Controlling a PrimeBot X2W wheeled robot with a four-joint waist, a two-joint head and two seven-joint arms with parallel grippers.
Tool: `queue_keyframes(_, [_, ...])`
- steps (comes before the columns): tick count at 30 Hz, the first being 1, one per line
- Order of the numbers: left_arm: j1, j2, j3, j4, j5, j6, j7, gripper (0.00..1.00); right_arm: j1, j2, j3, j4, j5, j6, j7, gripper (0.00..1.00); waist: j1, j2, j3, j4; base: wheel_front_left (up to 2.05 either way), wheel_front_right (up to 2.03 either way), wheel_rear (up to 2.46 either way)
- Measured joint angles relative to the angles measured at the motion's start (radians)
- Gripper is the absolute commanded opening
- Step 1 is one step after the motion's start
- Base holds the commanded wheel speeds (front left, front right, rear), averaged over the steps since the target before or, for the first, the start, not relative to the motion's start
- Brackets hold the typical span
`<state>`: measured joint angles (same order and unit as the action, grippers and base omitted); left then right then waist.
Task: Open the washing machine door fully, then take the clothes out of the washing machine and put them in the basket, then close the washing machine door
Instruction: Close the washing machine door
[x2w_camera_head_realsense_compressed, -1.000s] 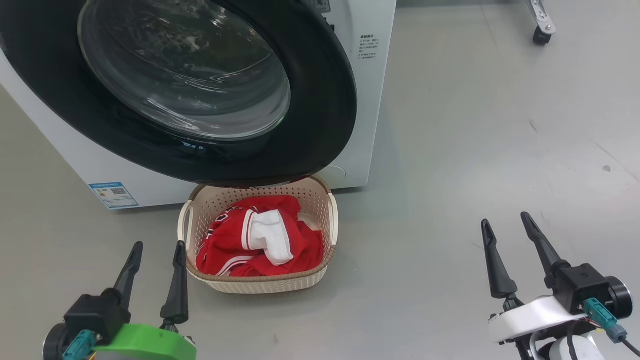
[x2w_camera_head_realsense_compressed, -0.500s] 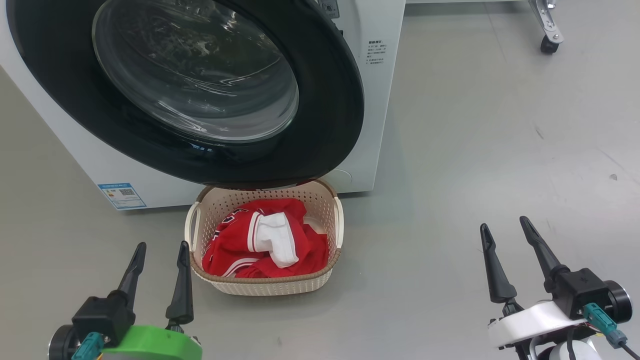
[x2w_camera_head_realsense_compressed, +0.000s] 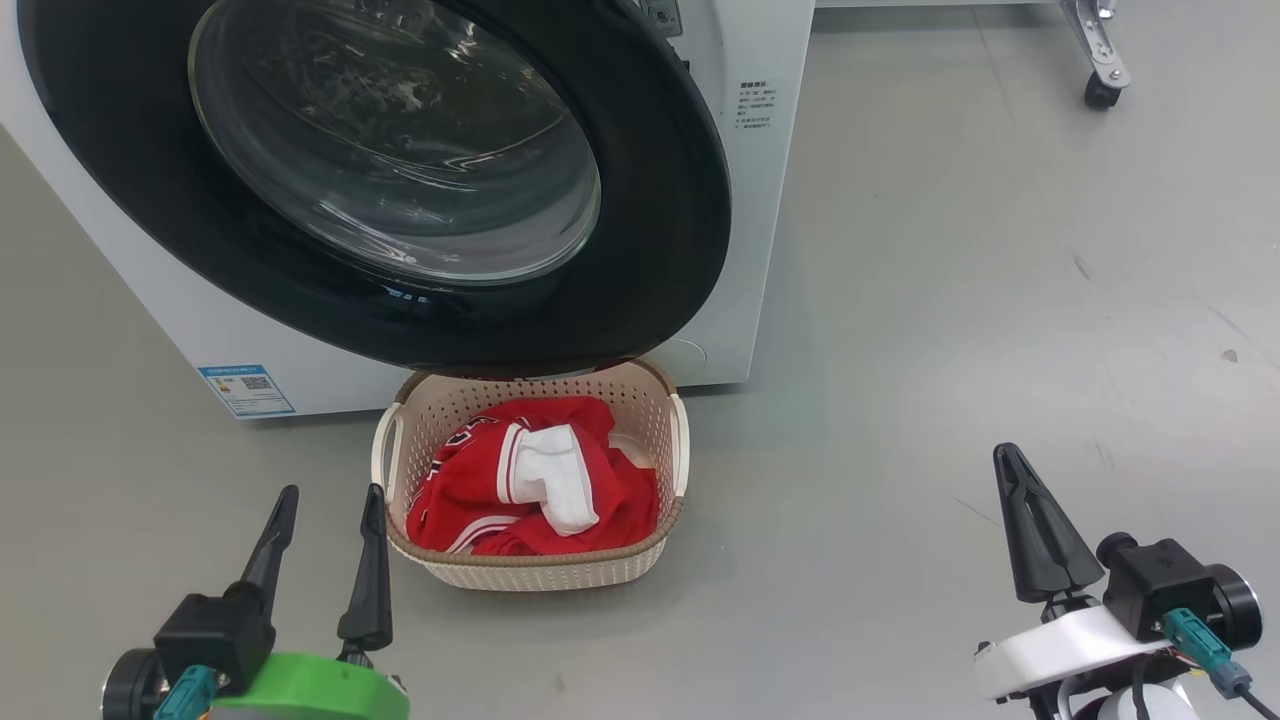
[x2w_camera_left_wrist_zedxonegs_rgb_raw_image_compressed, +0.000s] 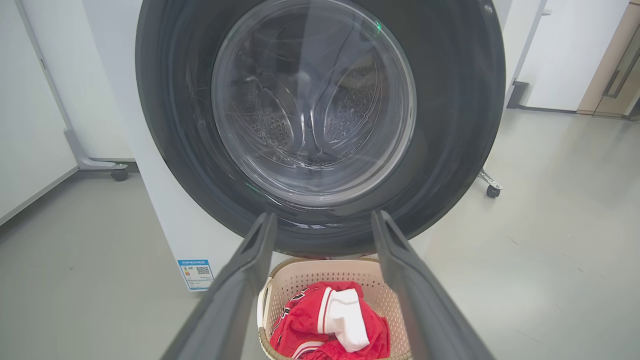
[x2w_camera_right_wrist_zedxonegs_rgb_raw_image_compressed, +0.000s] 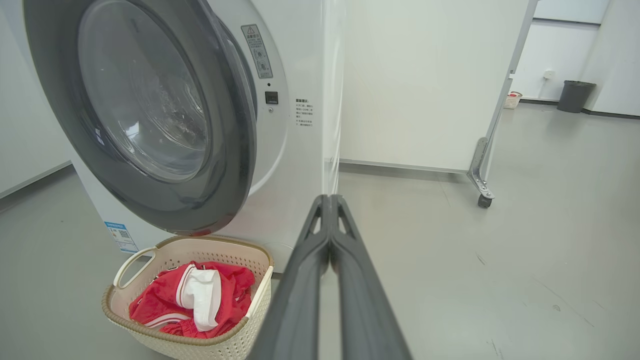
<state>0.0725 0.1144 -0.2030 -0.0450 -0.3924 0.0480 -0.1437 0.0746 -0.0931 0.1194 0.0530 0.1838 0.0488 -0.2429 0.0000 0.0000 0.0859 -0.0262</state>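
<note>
Left gripper (x2w_camera_head_realsense_compressed: 332, 492) at the near left, fingers spread wide and holding nothing, pointing away toward the machine. Past its left finger, the small blue label (x2w_camera_head_realsense_compressed: 245, 390) sits low on the white front. Moving right: the washing machine door (x2w_camera_head_realsense_compressed: 660, 200) hangs big and black above everything, glass bowl in its middle. From the right wrist view its right-hand rim looks to stand a little proud of the washing machine (x2w_camera_right_wrist_zedxonegs_rgb_raw_image_compressed: 300, 150), with the latch slot uncovered beside it. So I'd call it swung nearly home but not latched.

Directly under that rim sits the basket (x2w_camera_head_realsense_compressed: 540, 575), just right of the left gripper's right finger, its long axis running left to right. The clothes (x2w_camera_head_realsense_compressed: 480, 490) are piled inside, red with a white panel on top. That part looks done.

The door's bottom edge overhangs the basket's far rim. They sit very close, and whether they touch I can't tell.

Further right, open grey floor (x2w_camera_head_realsense_compressed: 950, 300), plenty of room, with a castor (x2w_camera_head_realsense_compressed: 1098, 95) well off at the far right. Then the right gripper (x2w_camera_head_realsense_compressed: 1008, 460) at the near right, fingers pressed together into one point, nothing between them.

The door's free edge lies far and left of it. It seems the nearer arm for the final push, and should press high, clear of the basket.
</note>
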Motion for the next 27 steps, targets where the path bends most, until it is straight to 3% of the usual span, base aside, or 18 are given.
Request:
queue_keyframes(16, [0.000,0.000,-0.029,-0.001,0.034,0.008,0.001,1.00,0.000,-0.037,-0.004,-0.012,0.000,0.002,0.021,0.00,0.0000,0.0000,0.019,0.021,0.00,0.00,0.00])
queue_keyframes(27, [-0.006,-0.003,-0.040,-0.023,0.060,0.017,0.000,1.00,-0.153,-0.081,0.027,-0.010,-0.014,0.033,0.064,0.00,0.0000,0.0000,0.067,0.081,0.00,0.00,0.00])
